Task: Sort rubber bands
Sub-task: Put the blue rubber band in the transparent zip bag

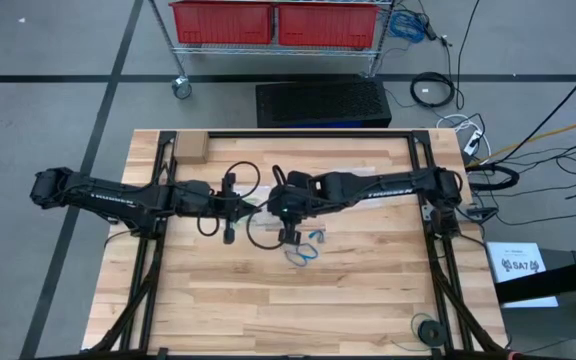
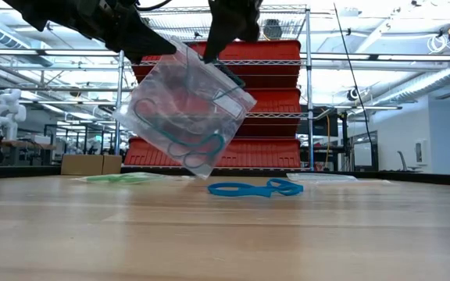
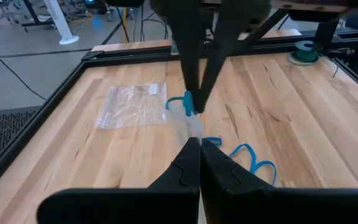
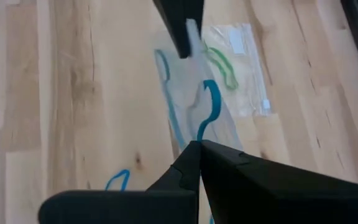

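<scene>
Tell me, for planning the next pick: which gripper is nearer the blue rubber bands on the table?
Right. The right gripper hangs almost above the blue rubber bands, pinching a blue band at the clear bag; the left gripper pinches the bag's edge, farther off.

Held up over mid-table between left gripper [image 2: 143,48] and right gripper [image 2: 223,43], the left one clamped on its top edge, the right one on a blue band: a clear bag [image 2: 187,105], blocking any level pass between the two arms. Open air beneath it, down to the wood (seen in the low view). Just past that gap, bright blue bands [image 2: 255,188] loose on the boards. Farther back, a green band [image 2: 123,178] lying flat on another bag [image 3: 132,104]. Near one back corner, a cardboard box [image 1: 190,148]. Bare planks across the whole front half of the table [image 1: 298,310], apart from a small spool [image 1: 427,328] at the front right corner.
</scene>
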Controlling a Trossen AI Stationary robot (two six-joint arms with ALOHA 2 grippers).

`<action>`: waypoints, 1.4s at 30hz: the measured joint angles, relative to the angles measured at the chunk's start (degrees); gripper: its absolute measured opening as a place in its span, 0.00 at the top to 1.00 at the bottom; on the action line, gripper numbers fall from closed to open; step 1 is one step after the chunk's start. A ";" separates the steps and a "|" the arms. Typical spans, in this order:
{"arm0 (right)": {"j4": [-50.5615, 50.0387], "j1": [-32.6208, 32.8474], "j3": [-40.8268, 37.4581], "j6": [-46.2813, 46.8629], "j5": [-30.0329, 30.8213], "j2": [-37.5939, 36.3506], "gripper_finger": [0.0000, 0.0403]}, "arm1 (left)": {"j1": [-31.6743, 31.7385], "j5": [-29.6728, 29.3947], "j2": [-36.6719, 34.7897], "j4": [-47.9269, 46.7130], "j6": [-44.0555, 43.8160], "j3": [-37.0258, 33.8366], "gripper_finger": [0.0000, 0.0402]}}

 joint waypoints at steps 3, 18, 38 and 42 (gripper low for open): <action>-0.17 -0.12 0.26 -1.12 -0.85 -0.74 1.00 | -0.01 0.02 0.00 -0.19 0.00 0.00 1.00; -0.29 0.27 1.33 -2.23 -2.50 -0.28 1.00 | -0.01 0.02 0.01 0.01 -0.02 0.00 1.00; 1.17 -0.20 1.29 -2.83 -2.27 2.95 1.00 | 0.01 0.01 0.00 0.23 -0.02 0.00 1.00; 0.86 -0.87 1.25 -3.07 -2.24 3.31 1.00 | 0.01 0.02 0.00 0.14 -0.02 0.00 1.00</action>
